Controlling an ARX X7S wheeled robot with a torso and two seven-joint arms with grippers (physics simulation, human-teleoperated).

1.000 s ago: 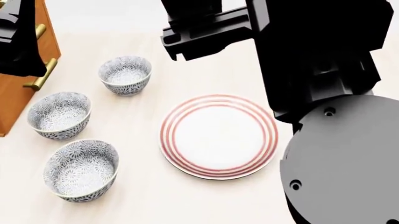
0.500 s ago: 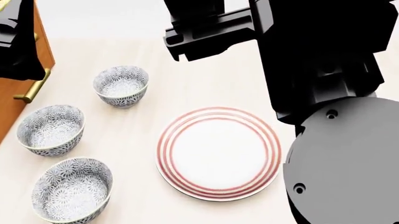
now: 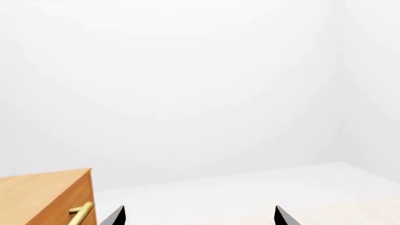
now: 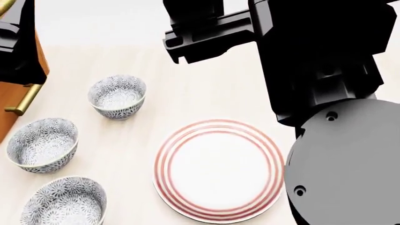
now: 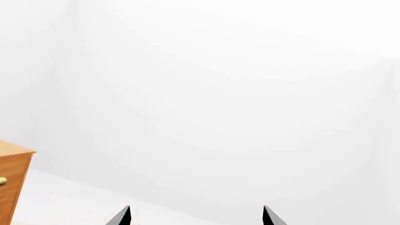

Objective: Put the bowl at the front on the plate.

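No writing or brand mark is showing anywhere on the crockery, the cabinet or the arms. The small deep white ceramic bowl with the dense blue-grey floral pattern [image 4: 62, 204] that is sitting at the front is lying at the head view's lower left corner, its near rim cut off by the frame edge. It is resting on the pale wood-grain counter [image 4: 206, 89], well to the left of the wide flat white plate with three thin red rings [image 4: 218, 169], and apart from it. Two look-alike patterned bowls are standing behind it: the middle bowl [image 4: 42, 144] close by, and the far bowl [image 4: 117, 96] farther back and nearer the plate. The plate's right edge is being hidden by the grey round housing of the right arm [image 4: 344, 164], which is filling the right side of the head view. More black arm links are blocking the upper middle. At the left edge, an orange-brown wooden cabinet with a brass handle [image 4: 22, 101] is only partly showing, covered by the black left arm [image 4: 18, 42].

The left gripper [image 3: 198, 217] is showing just two dark fingertips with a wide gap between them, holding nothing, pointing at a blank white wall. The right gripper [image 5: 195, 215] is looking the same: tips set apart, nothing between them.
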